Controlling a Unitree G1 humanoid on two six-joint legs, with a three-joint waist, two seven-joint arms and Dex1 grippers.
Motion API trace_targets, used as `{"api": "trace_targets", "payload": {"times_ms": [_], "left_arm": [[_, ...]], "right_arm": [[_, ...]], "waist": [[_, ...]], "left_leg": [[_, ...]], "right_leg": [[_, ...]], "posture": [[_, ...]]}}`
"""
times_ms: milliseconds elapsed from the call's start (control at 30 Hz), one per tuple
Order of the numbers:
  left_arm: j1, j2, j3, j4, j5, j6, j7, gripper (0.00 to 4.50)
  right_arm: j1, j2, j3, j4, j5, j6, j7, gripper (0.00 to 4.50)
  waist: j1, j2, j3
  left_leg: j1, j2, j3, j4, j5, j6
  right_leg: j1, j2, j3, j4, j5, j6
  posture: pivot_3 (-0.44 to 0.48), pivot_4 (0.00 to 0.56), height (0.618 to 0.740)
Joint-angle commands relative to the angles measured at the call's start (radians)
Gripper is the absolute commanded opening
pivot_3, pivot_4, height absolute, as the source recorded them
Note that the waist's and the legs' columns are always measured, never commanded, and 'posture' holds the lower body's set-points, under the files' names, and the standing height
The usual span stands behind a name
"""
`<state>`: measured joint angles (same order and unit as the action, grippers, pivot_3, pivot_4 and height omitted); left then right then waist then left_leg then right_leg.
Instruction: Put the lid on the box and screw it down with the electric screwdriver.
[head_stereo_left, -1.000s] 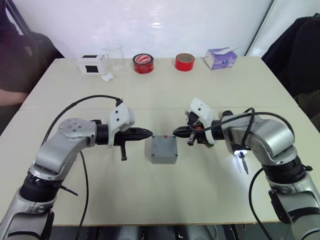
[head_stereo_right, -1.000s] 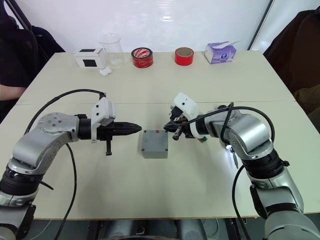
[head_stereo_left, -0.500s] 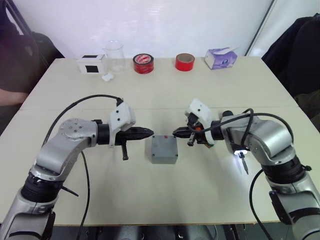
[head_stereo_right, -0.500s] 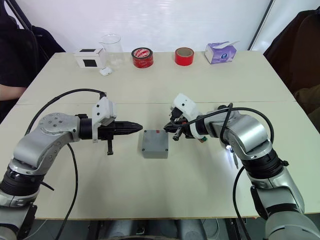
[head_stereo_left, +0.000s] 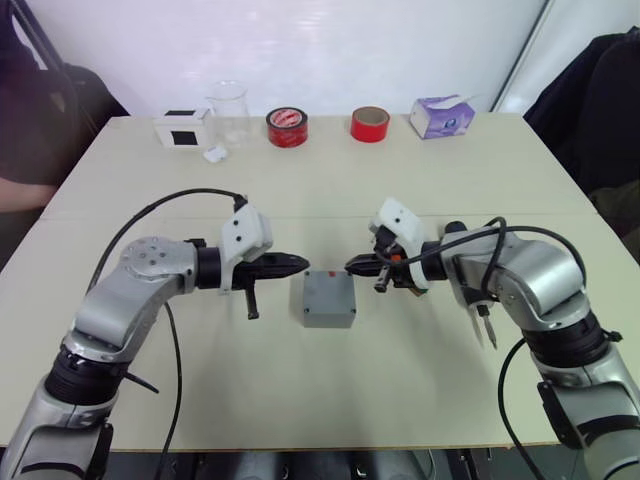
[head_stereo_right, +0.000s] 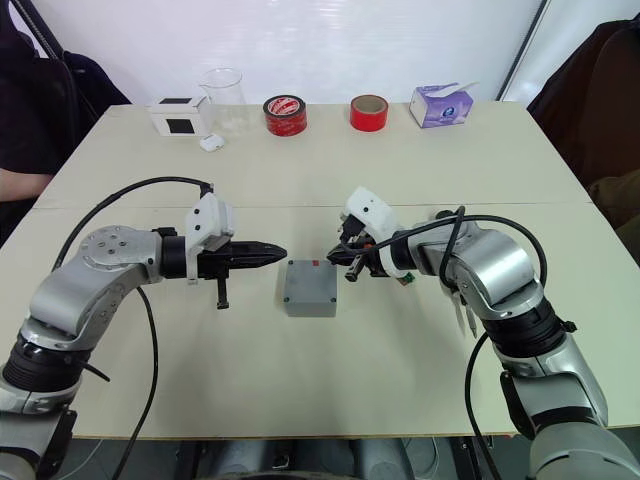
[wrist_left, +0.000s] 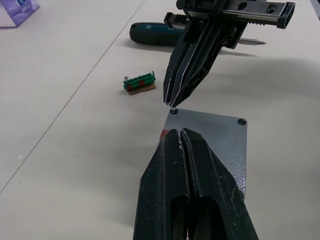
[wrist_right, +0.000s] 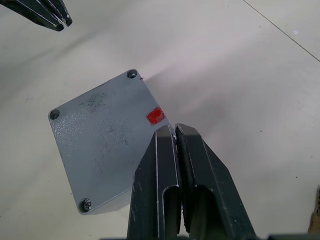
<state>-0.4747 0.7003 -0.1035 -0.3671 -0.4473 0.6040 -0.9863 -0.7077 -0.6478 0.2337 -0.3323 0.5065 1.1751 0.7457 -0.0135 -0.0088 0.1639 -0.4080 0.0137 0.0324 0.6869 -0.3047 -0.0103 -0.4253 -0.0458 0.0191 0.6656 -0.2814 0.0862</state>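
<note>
The box (head_stereo_left: 329, 298) sits in the middle of the table (head_stereo_left: 300, 390) with the lid (wrist_right: 100, 137) already lying flat on top of it, screw heads or holes showing at its corners and a small red mark near one edge. The left gripper (head_stereo_left: 300, 264) hovers just off the box's upper left corner with its two black fingers pressed together and holding nothing; the right gripper (head_stereo_left: 352, 266) hangs just off the upper right corner, its fingers likewise pressed together and empty, so the two tips point at each other across a small gap above the box's far edge. The electric screwdriver (wrist_left: 165, 34) lies on the table to the right, beyond the right gripper, partly hidden by that arm, with its metal bit pointing away from the box. A small green and red part (wrist_left: 140, 84) lies between the screwdriver and the box. Along the table's far edge stand a white box (head_stereo_left: 184, 129), a clear beaker (head_stereo_left: 228, 110), two red tape rolls (head_stereo_left: 286, 127) and a purple tissue box (head_stereo_left: 441, 117).
</note>
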Motion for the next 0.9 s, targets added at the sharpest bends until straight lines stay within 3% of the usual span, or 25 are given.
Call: {"api": "trace_targets", "payload": {"times_ms": [33, 900], "left_arm": [[-0.005, -0.002, 0.005, -0.029, -0.005, -0.010, 0.004, 0.00], [-0.006, 0.004, 0.004, -0.036, -0.008, -0.007, -0.002, 0.00]], "right_arm": [[-0.019, 0.005, -0.014, -0.032, 0.010, 0.002, -0.003, 0.05], [0.042, -0.008, 0.004, 0.006, -0.019, -0.042, -0.001, 0.05]], "waist": [[0.000, 0.000, 0.000], [0.001, 0.000, 0.000]], "left_leg": [[0.000, 0.000, 0.000, 0.000, 0.000, 0.000], [0.000, 0.000, 0.000, 0.000, 0.000, 0.000]], "right_leg": [[0.000, 0.000, 0.000, 0.000, 0.000, 0.000], [0.000, 0.000, 0.000, 0.000, 0.000, 0.000]], "posture": [[0.000, 0.150, 0.740], [0.000, 0.150, 0.740]]}}
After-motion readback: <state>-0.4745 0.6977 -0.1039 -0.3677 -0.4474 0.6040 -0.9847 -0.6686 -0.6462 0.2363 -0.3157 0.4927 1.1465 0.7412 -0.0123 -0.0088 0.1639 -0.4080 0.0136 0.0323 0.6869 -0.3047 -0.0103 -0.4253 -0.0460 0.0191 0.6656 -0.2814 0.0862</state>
